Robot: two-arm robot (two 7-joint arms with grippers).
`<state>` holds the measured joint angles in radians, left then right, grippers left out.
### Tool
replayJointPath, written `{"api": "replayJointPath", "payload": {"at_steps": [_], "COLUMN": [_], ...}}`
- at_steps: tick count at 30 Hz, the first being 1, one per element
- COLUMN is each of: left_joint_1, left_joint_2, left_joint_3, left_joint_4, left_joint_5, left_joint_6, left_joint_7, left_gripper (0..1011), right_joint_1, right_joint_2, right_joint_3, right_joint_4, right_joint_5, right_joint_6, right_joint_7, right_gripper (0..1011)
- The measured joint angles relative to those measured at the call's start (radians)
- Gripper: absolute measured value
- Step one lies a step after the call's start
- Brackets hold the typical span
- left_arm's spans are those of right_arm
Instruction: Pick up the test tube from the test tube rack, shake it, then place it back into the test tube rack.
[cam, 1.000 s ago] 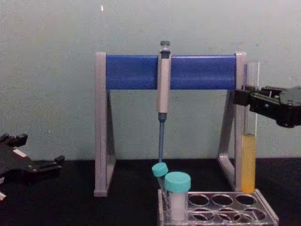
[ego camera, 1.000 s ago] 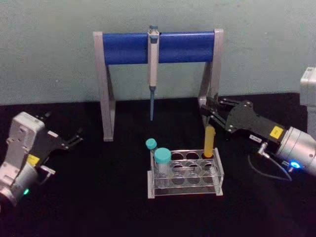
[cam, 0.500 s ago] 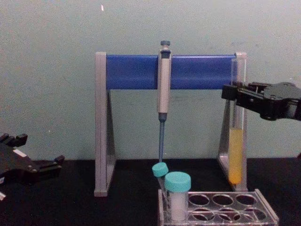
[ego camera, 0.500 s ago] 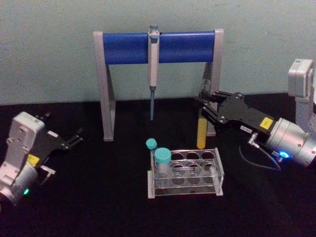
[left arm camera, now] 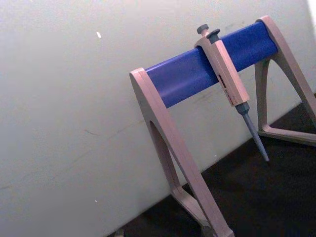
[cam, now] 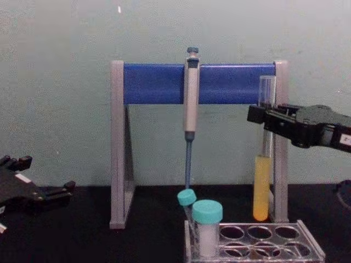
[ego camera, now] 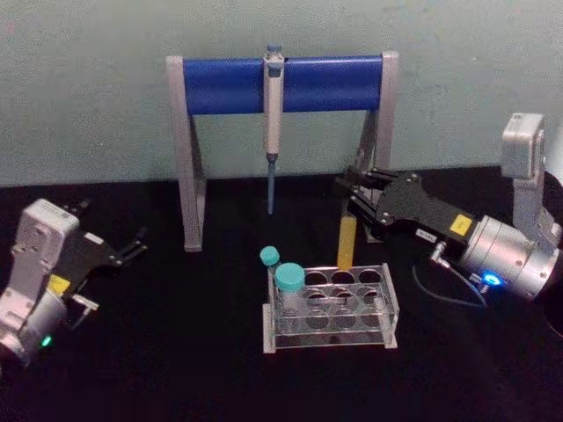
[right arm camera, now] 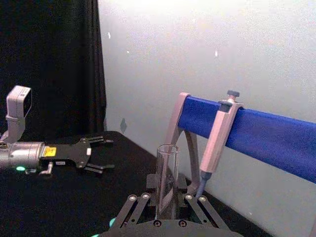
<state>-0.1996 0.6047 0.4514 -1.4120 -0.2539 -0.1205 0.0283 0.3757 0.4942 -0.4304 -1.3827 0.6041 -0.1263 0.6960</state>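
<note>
Clamping the test tube (ego camera: 346, 243) in my right jaws just above the test tube rack (ego camera: 327, 334), I judged lowering it into the rack was due next; my left jaws sat apart, well left of the rack.

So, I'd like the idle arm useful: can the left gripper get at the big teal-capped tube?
Probably yes: the left gripper is open, nothing stands between it and the teal-capped tube at the rack's left end; the right gripper is off right.
</note>
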Motion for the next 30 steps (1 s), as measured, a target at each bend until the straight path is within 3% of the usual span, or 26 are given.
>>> {"api": "replayJointPath", "payload": {"at_steps": [30], "left_joint_1": [0.000], "left_joint_2": [0.000], "left_joint_3": [0.000], "left_joint_4": [0.000], "left_joint_5": [0.000], "left_joint_6": [0.000], "left_joint_7": [0.000], "left_gripper": [1001], "right_joint_1": [0.013], "right_joint_2": [-0.013], "right_joint_3": [-0.019], "right_joint_4": [0.053], "right_joint_5": [0.008], "right_joint_6": [-0.013], "right_joint_7": [0.022], "right_gripper": [235]}}
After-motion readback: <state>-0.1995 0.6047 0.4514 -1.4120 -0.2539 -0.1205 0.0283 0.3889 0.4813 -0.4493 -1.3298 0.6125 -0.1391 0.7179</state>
